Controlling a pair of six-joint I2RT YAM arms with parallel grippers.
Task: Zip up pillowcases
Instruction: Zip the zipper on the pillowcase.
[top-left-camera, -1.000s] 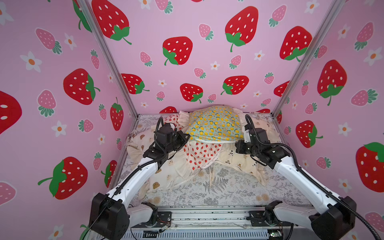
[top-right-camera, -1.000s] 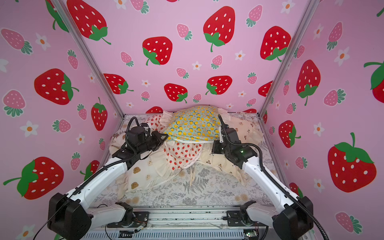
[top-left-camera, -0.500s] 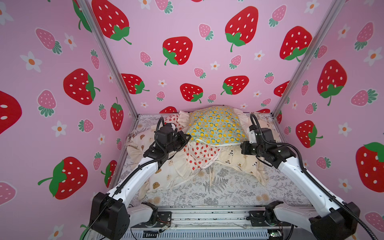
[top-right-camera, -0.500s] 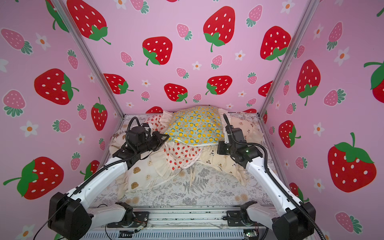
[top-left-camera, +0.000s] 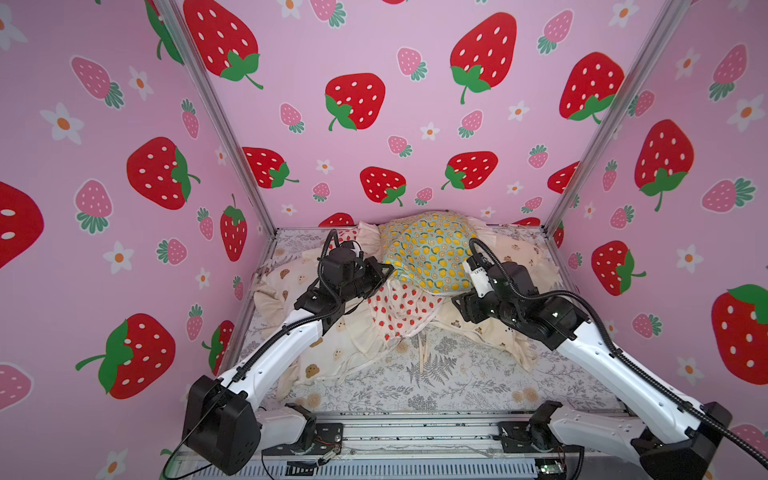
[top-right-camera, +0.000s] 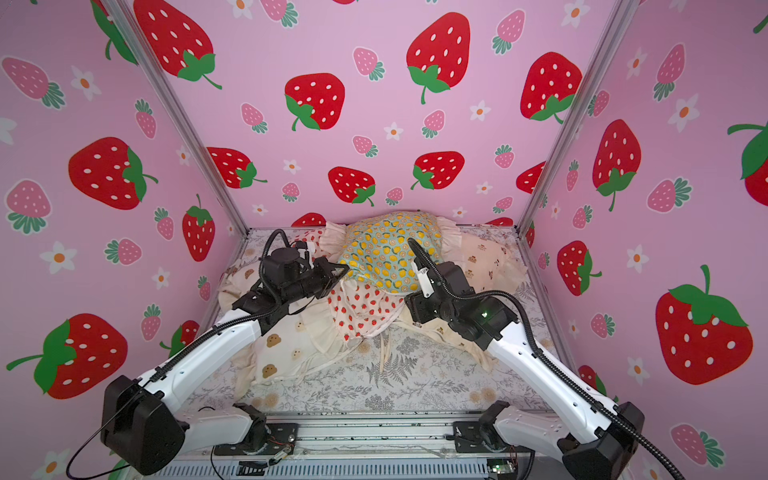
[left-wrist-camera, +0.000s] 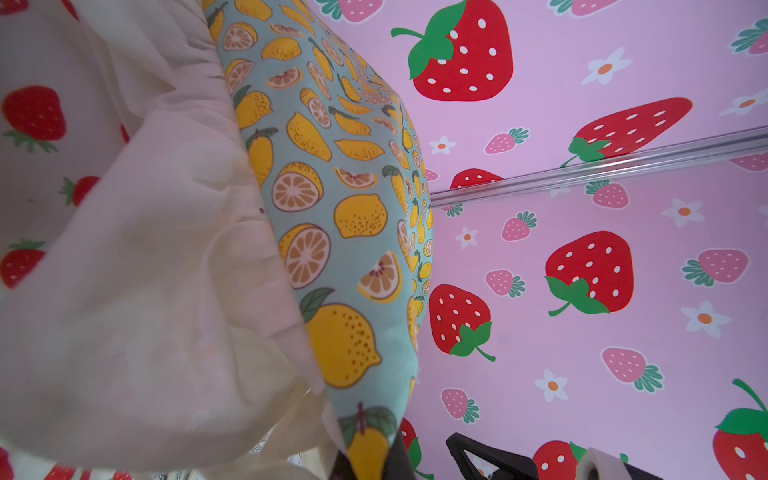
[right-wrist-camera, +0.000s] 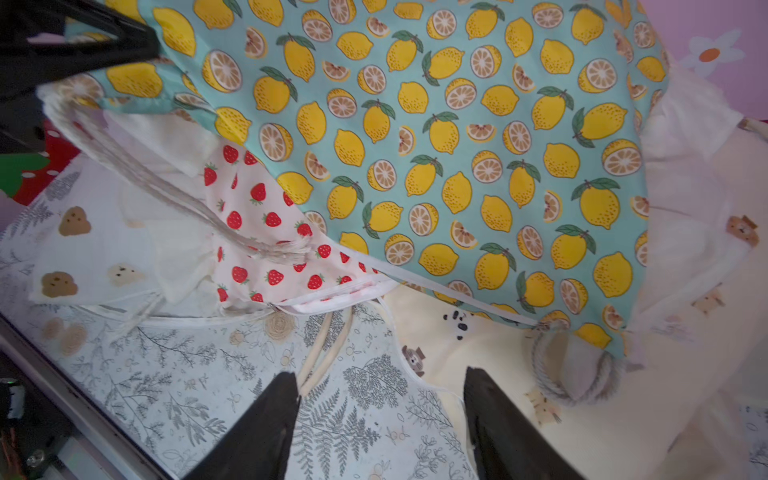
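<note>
Seemingly anchoring the lemon pillowcase (top-left-camera: 428, 253) for zipping, the left gripper (top-left-camera: 385, 272) pinches its corner; the right gripper (right-wrist-camera: 380, 376) hangs spread beside it.

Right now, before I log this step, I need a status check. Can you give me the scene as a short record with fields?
left gripper: shut on a corner of the lemon pillowcase
right gripper: open, holding nothing
lemon pillowcase: puffed up, on top of the pile
strawberry pillowcase: partly under the lemon one
bear-face pillowcase: beneath the left arm
panda pillowcase: beneath the right arm
fern sheet: flat, under the pile
lemon zipper: cannot tell whether closed
</note>
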